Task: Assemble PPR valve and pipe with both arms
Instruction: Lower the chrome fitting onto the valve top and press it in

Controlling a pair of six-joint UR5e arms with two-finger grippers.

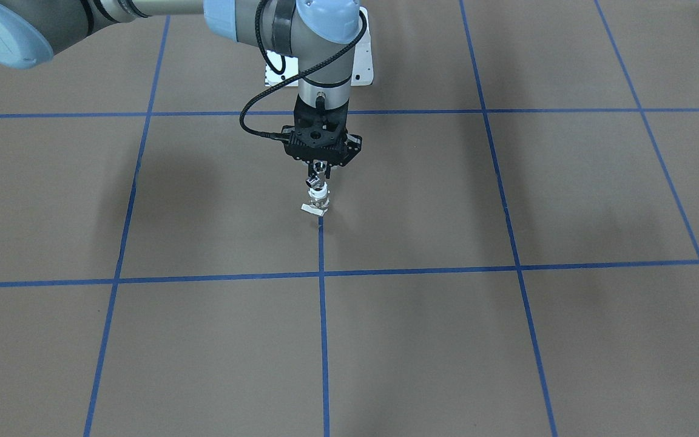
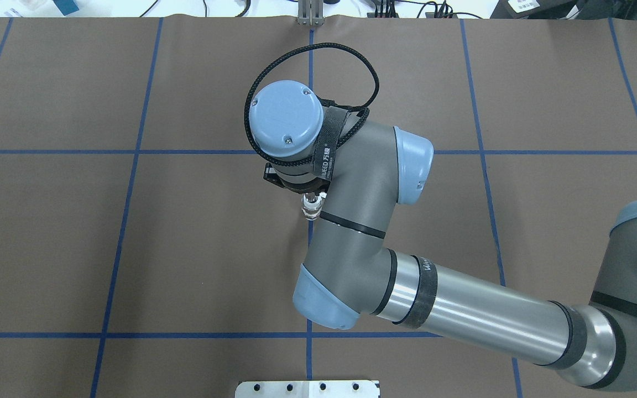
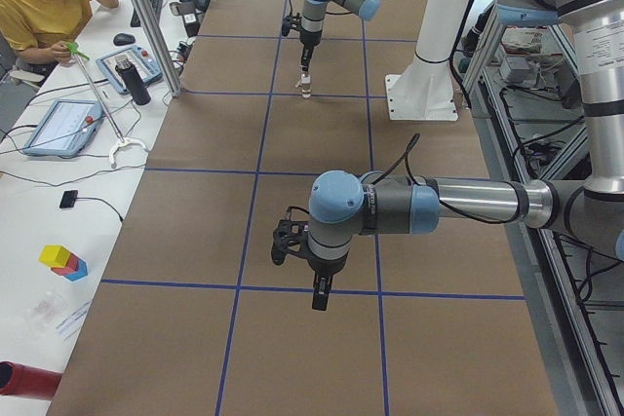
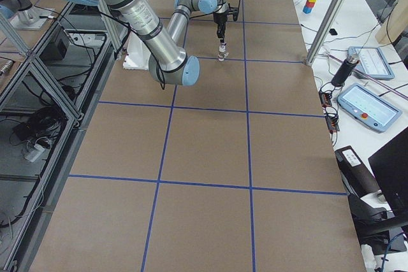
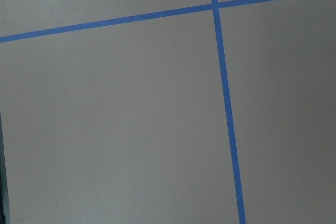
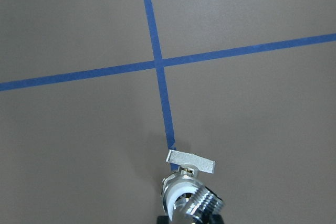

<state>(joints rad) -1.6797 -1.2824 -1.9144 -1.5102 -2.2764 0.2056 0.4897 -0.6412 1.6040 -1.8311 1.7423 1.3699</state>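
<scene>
Gripping the pipe (image 1: 315, 177), our right claw (image 1: 323, 168) holds it atop the PPR valve (image 1: 318, 198) on the desk (image 1: 446, 340), its grip hidden overhead. We cannot tell whether the left claw (image 3: 319, 299) is open.

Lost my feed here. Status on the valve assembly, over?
Right pincer shut on pipe. PPR valve directly under pipe, tab lowest; joint unclear. Left pincer far off, state unclear. Nothing seen blocking.
</scene>
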